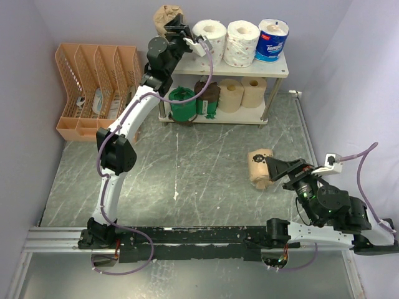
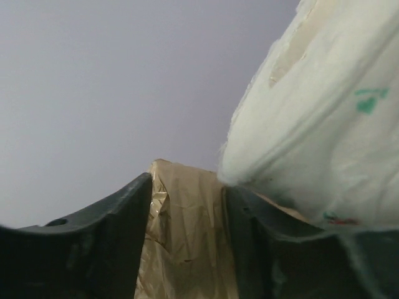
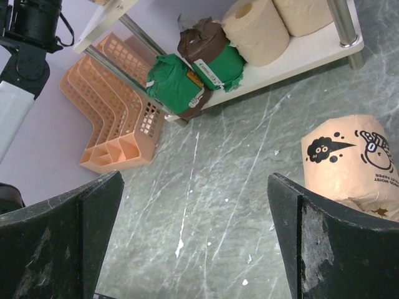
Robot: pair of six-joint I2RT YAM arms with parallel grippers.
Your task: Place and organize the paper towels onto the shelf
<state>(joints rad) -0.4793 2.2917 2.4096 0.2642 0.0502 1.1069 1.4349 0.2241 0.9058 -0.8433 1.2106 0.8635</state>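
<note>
Seven rolls (image 1: pixel 242 42) are shelved, an eighth kraft-wrapped roll (image 1: pixel 165 14) is clamped in the left gripper (image 2: pixel 187 184), and one printed roll (image 3: pixel 349 159) is left just ahead of the wide-open, empty right gripper (image 3: pixel 194 180).

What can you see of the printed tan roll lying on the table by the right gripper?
The printed tan roll is a stubby cylinder in a crinkled kraft-coloured wrapper with black cartoon figures and small lettering. It seems to lie on its side on the grey-green table, alone, well apart from the shelf. The open right gripper faces it. One finger hides its lower edge, and whether they touch cannot be told.
</note>
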